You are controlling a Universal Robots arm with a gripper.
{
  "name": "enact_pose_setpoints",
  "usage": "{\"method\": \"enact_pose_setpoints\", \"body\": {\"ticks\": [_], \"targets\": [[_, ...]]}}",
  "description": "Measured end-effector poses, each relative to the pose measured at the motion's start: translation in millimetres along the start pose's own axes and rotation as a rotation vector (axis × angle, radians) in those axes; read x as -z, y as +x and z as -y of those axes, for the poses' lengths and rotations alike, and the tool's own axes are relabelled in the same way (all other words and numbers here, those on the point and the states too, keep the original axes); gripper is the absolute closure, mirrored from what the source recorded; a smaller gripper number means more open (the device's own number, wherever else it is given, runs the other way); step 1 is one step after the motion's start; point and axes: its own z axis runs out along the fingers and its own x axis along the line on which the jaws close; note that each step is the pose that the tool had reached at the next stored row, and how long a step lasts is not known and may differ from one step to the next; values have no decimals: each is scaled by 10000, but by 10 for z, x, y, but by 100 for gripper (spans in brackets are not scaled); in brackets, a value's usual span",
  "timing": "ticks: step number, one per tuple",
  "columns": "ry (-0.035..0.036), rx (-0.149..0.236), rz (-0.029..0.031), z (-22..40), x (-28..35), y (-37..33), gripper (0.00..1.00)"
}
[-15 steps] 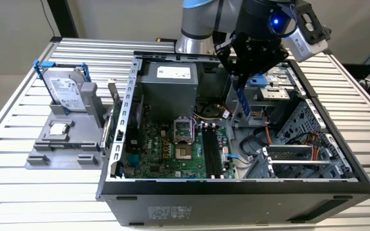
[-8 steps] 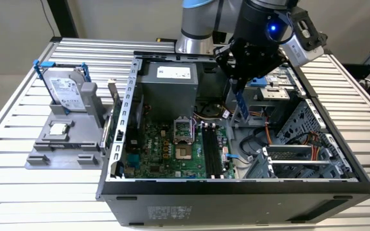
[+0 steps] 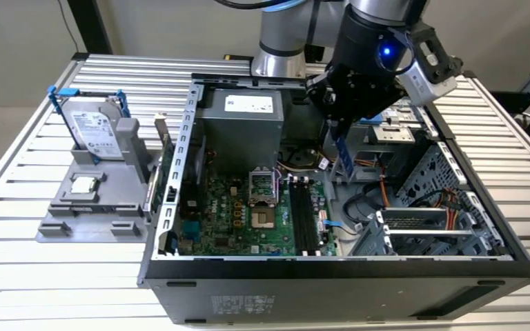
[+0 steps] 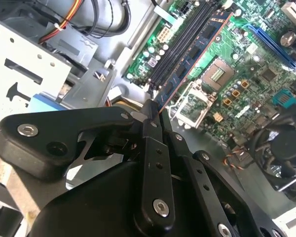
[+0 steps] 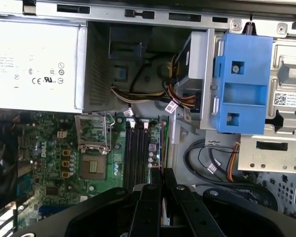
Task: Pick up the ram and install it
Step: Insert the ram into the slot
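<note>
Ram (image 3: 342, 153) hangs on edge from the claw (image 3: 339, 121), pinched at one short end between the two black fingers (image 4: 151, 148), which are closed tight on it. In the second wrist view the ram (image 4: 197, 54) runs straight out from the claw (image 4: 155, 112), chips facing the camera. In the first wrist view the ram (image 5: 160, 145) shows as a thin strip beyond the fingertips of the claw (image 5: 162, 173).

Below the claw lies the green motherboard (image 3: 237, 221) inside the open computer case (image 3: 339, 265). The long black memory slots (image 5: 135, 153) lie beneath the claw, just to one side of the ram and parallel to it; the ram is not seated in them. The processor socket (image 5: 93, 153) sits past the slots, farther from the claw. The grey power supply (image 3: 242, 121) stands beside the claw at about its height. A blue bracket (image 5: 241, 84) sits on the claw's other side. A hard drive (image 3: 94, 127) stands well away from the claw, outside the case, toward the exterior view's left.
</note>
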Motion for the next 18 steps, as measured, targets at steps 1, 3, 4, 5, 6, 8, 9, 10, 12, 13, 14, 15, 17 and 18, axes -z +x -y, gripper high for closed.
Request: {"method": "enact_pose_setpoints", "body": {"ticks": [1, 3, 4, 5, 6, 8, 9, 10, 12, 13, 14, 15, 17, 18], "targets": [[0, 0, 7, 0, -18, 0, 100], [1, -1, 19, 1, -54, 1, 100], [1, -1, 23, 1, -73, 1, 100], [1, -1, 24, 0, -91, 1, 100], [1, 0, 24, 0, -109, 1, 100], [0, 0, 27, 1, -145, 1, 100], [2, 0, 29, 2, -163, 1, 100], [3, -1, 36, 3, -181, 2, 100], [13, -4, 64, 4, -216, 2, 100], [24, -14, 70, 4, -231, 3, 100], [36, -37, 76, 5, -247, 8, 100], [49, -65, 77, 5, -265, 15, 100], [63, -115, 87, 5, -299, 33, 100], [68, -141, 91, 5, -317, 44, 100]]}}
